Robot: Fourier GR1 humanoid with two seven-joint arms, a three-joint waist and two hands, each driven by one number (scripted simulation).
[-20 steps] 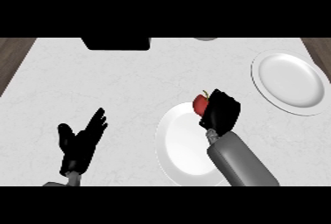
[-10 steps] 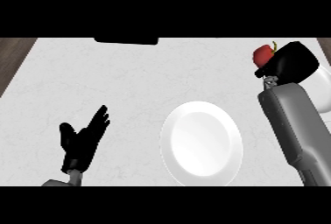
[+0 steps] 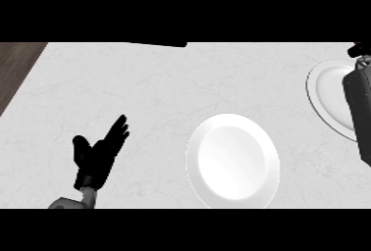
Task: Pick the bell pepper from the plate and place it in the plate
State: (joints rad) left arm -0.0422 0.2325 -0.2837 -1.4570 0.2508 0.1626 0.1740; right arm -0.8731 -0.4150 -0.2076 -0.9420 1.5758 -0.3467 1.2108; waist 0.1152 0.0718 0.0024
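White plate (image 3: 232,157) mid-counter, second plate (image 3: 326,90) far right under grey forearm (image 3: 358,112), left hand (image 3: 98,154) fingers straight, right hand's fingers unclear

A pale grey marbled table (image 3: 167,83) fills nearly the whole frame. At the upper left, a strip of dark brown wooden floor (image 3: 16,66) shows. A black object (image 3: 161,43) sits at the top edge.

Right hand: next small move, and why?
Probably lower a little and release. The right hand sits at the view's right edge above the far plate, its forearm crossing that plate; the near plate holds no pepper. Its load isn't clearly visible.
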